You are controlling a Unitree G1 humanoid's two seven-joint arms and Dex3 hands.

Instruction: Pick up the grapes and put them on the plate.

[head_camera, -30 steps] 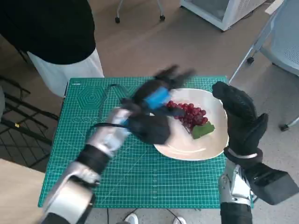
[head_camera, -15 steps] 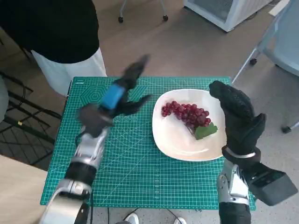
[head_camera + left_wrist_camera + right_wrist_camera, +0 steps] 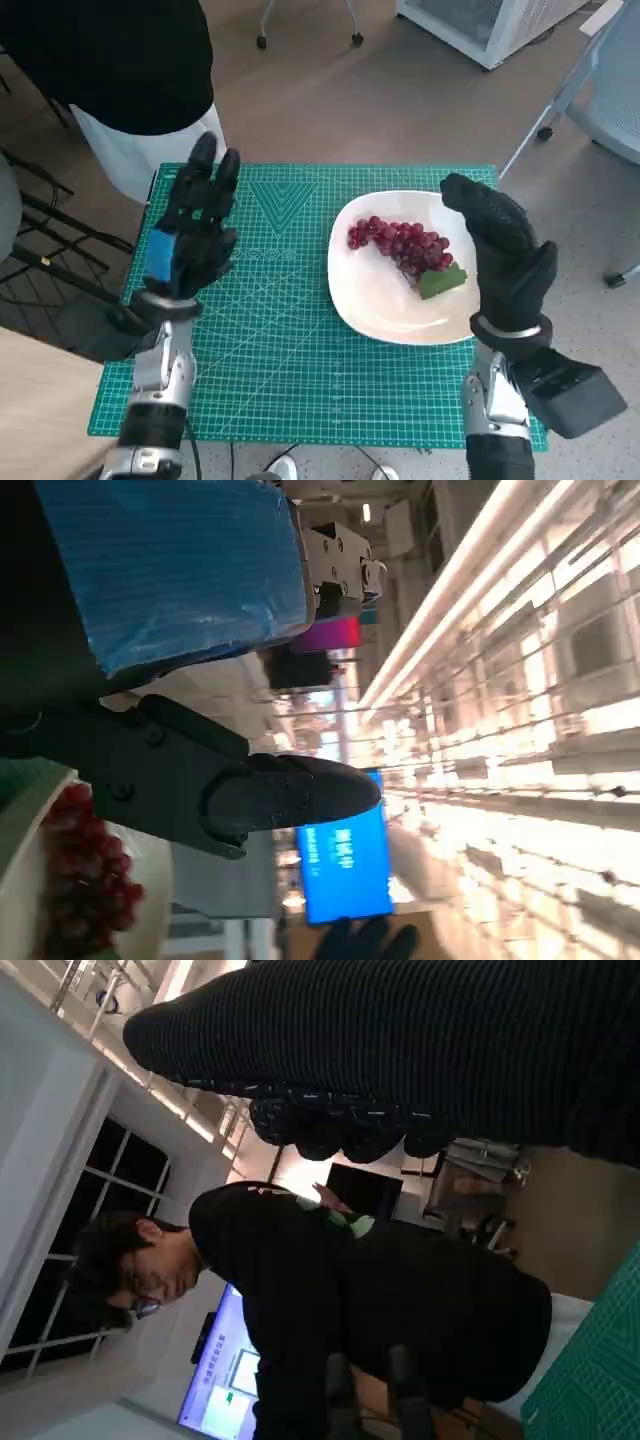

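A bunch of dark red grapes with a green leaf lies on the white plate at the mat's right side. The left wrist view catches the grapes and the plate rim at its lower corner. My left hand is raised over the mat's left part, fingers spread and pointing away from me, holding nothing. Upright by the plate's right rim stands my right hand in its black glove, fingers extended and empty. The glove also shows in the right wrist view.
The green cutting mat covers the small table. A person in a black top stands beyond the table's far left corner and also appears in the right wrist view as a person. A chair base and a white cabinet stand on the floor behind.
My left hand has drawn back from over the plate to the mat's left side and turned upright with fingers spread. The grapes stay on the plate. The right hand has hardly moved.
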